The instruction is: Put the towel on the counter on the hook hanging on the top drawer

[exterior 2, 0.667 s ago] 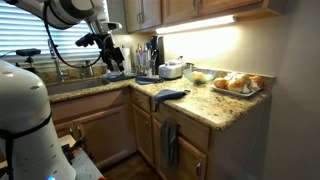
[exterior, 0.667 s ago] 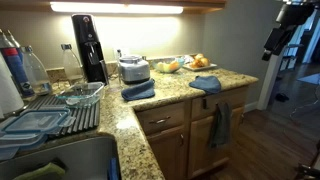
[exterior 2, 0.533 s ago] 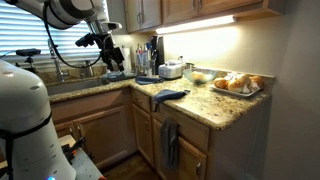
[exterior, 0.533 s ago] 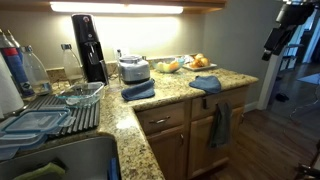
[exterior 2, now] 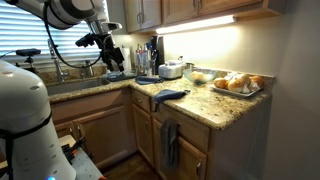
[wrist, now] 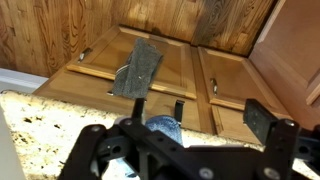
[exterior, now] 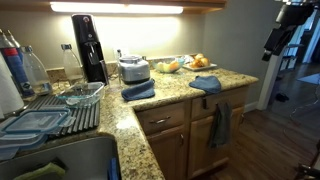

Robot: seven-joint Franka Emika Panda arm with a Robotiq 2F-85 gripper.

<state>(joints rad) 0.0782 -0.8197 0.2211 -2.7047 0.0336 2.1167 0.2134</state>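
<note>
The slate-blue towel (exterior: 205, 84) (exterior 2: 170, 96) lies bunched on the speckled counter (exterior: 170, 95) at its rounded edge, above the top drawer (exterior: 228, 98). In the wrist view the towel (wrist: 163, 126) shows just behind my jaws, and a small dark hook (wrist: 178, 108) hangs bare on the drawer front beside it. My gripper (exterior: 279, 36) (exterior 2: 106, 45) (wrist: 176, 130) is open and holds nothing. It hangs in the air well away from the towel and above counter height.
A grey-green towel (exterior: 220, 125) (wrist: 140, 68) hangs down the cabinet front. A folded blue towel (exterior: 138, 90) lies further back on the counter. Behind it stand a toaster (exterior: 133, 69), a fruit tray (exterior: 195, 62) and a dark dispenser (exterior: 90, 45). Dish rack (exterior: 55, 108) by the sink.
</note>
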